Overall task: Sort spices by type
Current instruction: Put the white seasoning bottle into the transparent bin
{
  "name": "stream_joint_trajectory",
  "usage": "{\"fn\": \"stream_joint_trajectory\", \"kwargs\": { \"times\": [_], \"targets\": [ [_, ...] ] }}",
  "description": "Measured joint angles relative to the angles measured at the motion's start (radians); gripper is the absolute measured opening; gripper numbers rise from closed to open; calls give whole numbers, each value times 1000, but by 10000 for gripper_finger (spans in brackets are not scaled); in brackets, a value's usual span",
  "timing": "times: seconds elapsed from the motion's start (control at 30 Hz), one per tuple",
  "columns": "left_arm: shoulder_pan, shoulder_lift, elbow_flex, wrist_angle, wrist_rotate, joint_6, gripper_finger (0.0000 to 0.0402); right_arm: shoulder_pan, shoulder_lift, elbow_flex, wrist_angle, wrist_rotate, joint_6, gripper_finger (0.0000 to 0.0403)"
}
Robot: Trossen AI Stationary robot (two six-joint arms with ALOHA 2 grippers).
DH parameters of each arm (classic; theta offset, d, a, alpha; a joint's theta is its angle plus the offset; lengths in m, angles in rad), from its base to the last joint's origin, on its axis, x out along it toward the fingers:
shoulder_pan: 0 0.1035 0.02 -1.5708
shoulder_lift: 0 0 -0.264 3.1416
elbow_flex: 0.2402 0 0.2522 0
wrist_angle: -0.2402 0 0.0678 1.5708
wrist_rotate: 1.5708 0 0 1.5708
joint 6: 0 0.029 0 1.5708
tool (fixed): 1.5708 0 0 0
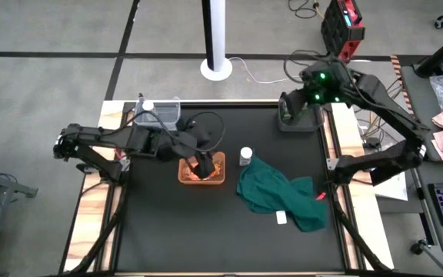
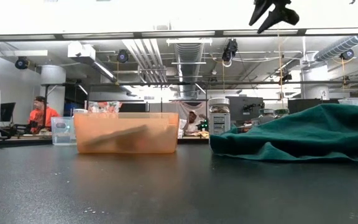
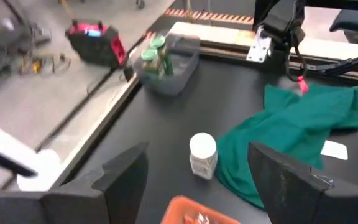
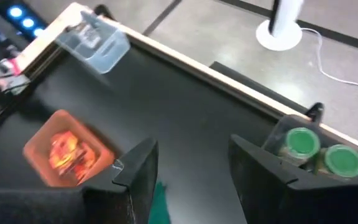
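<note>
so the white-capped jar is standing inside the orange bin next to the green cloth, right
Not quite. The white-capped jar stands on the bare black table, outside the orange bin, between that bin and the green cloth. The high view shows it; the left wrist view confirms the jar is upright on the mat right beside the cloth's edge.

White-capped jar upright beside green cloth
</note>
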Motion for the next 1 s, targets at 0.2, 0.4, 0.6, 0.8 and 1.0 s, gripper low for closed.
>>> {"fn": "stream_joint_trajectory", "kwargs": {
  "times": [0.2, 0.4, 0.6, 0.8, 1.0],
  "targets": [
    [66, 66, 0, 131, 126, 163, 255, 123, -60, -45, -10, 144, 84, 171],
    [132, 196, -1, 293, 255, 285, 255, 230, -114, -86, 10, 230, 146, 166],
    [181, 320, -2, 386, 356, 285, 255, 276, -154, -128, 10, 281, 206, 176],
    [223, 392, -14, 448, 387, 281, 255, 291, -158, -146, 11, 287, 235, 185],
    [255, 397, -116, 622, 416, 236, 255, 291, -159, -179, 14, 289, 254, 196]
  ]
}}
